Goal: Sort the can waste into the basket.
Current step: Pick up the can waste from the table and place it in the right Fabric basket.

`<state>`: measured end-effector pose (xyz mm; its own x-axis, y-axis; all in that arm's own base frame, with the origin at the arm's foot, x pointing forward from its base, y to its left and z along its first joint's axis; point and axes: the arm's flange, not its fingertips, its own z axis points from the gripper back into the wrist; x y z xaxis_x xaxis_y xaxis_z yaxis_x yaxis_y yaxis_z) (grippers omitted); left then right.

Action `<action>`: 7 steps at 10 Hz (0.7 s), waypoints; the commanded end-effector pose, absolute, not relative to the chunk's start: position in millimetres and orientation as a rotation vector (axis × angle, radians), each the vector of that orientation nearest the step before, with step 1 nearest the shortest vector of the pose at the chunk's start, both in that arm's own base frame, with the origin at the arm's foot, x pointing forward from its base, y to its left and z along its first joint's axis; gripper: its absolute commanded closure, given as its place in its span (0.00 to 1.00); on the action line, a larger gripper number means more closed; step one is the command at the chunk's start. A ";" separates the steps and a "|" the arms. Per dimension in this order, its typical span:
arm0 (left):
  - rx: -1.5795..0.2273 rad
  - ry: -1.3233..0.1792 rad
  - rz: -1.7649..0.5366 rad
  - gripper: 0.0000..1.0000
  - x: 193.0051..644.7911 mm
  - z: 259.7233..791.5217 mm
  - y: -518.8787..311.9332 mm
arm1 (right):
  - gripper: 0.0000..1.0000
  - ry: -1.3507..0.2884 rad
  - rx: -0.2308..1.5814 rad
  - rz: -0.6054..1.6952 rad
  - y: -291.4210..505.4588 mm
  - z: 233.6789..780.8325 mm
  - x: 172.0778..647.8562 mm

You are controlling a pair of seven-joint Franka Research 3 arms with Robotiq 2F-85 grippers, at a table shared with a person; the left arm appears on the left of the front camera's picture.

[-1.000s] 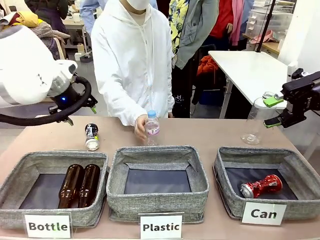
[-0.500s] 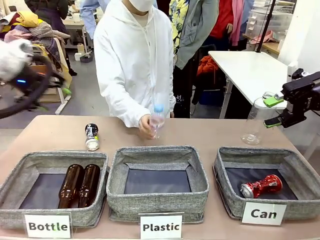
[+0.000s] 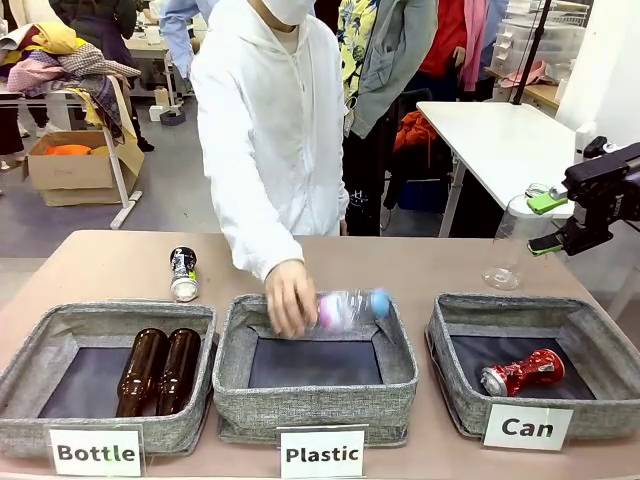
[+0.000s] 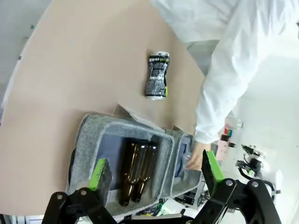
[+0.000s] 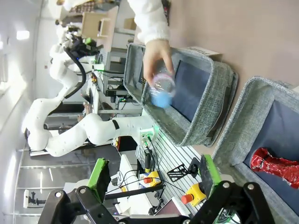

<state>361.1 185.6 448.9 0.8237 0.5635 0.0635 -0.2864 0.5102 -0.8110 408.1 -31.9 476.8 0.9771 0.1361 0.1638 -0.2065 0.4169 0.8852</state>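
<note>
A crushed red can (image 3: pixel 522 372) lies inside the grey basket (image 3: pixel 445 350) labelled "Can" at the front right. In the right wrist view the same red can (image 5: pixel 275 166) rests on the dark lining of that basket (image 5: pixel 240 123). A black can (image 3: pixel 183 273) lies on the bare table behind the "Bottle" bin. It also lies below my left gripper (image 4: pixel 155 170) as the black can (image 4: pixel 157 75), well apart from the open fingers. My right gripper (image 3: pixel 545 222) hangs open above the table's right end, holding nothing. My right gripper (image 5: pixel 154 170) stands open in its own view too.
A person's hand (image 3: pixel 290 298) holds a clear plastic bottle (image 3: pixel 348 308) sideways over the "Plastic" bin (image 3: pixel 315 400). Two brown bottles (image 3: pixel 160 370) lie in the "Bottle" bin (image 3: pixel 30 375). Another clear bottle (image 3: pixel 505 245) stands at the far right.
My left arm has swung up and out of the front view. The person has lifted the plastic bottle off the table and tipped it over the "Plastic" bin. The right arm has not moved.
</note>
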 end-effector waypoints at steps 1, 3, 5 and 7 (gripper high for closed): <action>-0.916 -0.317 0.509 0.00 377.3 441.7 178.7 | 0.00 -0.074 1.114 0.239 -34.4 479.3 408.3; -0.897 -0.314 0.457 0.00 391.5 449.1 166.3 | 0.00 -0.074 1.114 0.239 -34.4 479.3 408.3; -0.829 -0.300 0.422 0.00 419.2 459.3 128.3 | 0.00 -0.074 1.114 0.239 -34.4 479.3 408.3; -0.745 -0.261 0.346 0.00 445.9 461.0 78.7 | 0.00 -0.074 1.114 0.239 -34.4 479.3 408.3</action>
<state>435.4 89.7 462.4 0.9036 0.4152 0.1049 -0.2111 0.6450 -0.7344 408.3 -31.8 477.2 0.9769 0.1368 0.1644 -0.2073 0.4170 0.8849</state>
